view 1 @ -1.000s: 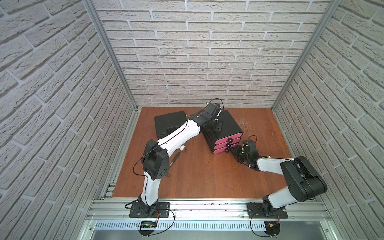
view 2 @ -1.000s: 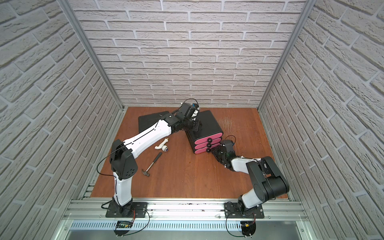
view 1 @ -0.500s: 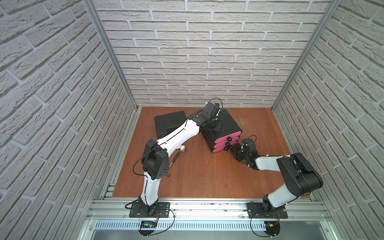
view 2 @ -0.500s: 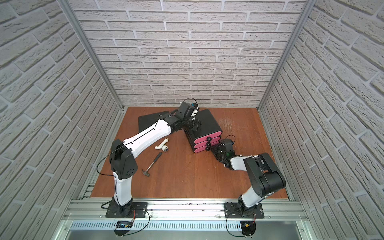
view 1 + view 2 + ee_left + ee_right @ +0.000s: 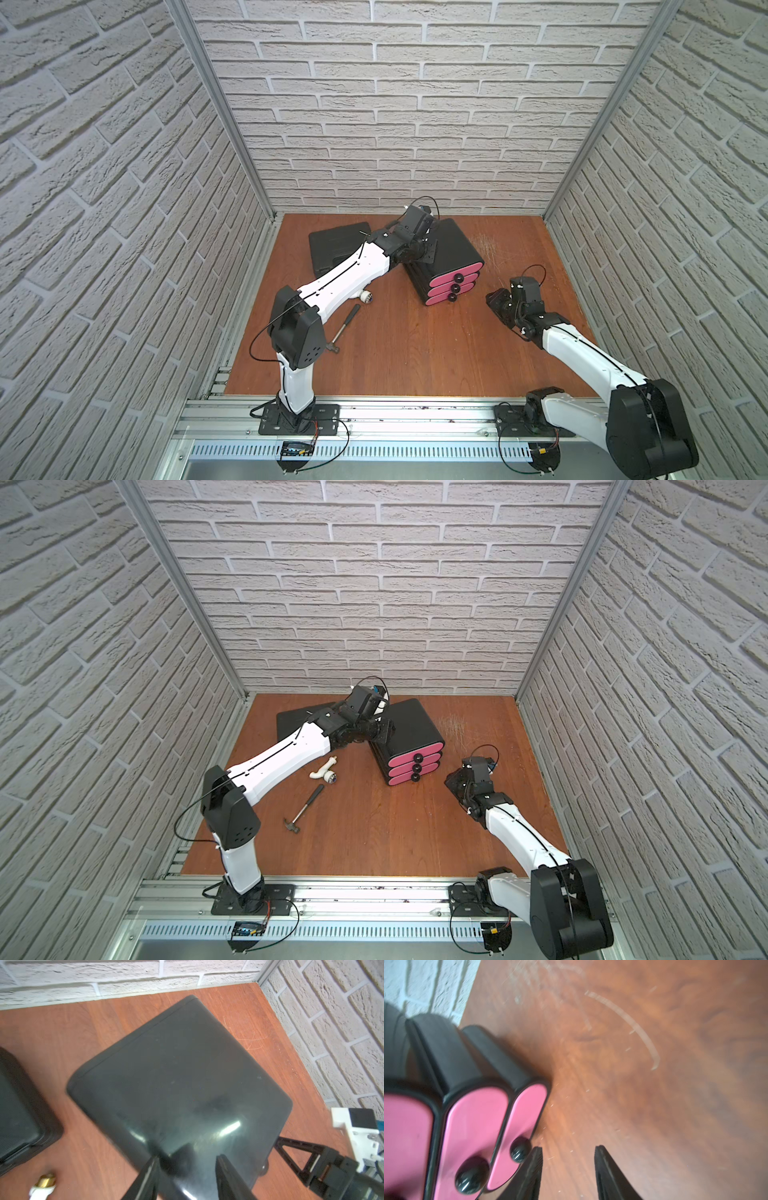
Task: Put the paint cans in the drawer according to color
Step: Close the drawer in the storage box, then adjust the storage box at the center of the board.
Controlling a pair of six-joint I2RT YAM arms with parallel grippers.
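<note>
drawer chest (image 5: 455,249), black, three pink fronts (a ball knob each), sits centre-back; left gripper (image 5: 187,1159) spread over its top, right gripper (image 5: 568,1148) spread beside the knobs; tool case (image 5: 334,247) alongside.

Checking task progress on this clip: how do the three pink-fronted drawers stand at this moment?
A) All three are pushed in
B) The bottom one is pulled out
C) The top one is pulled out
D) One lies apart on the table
A: in both top views the three pink fronts of the drawer sit flush in one stack, and none sticks out.
</note>
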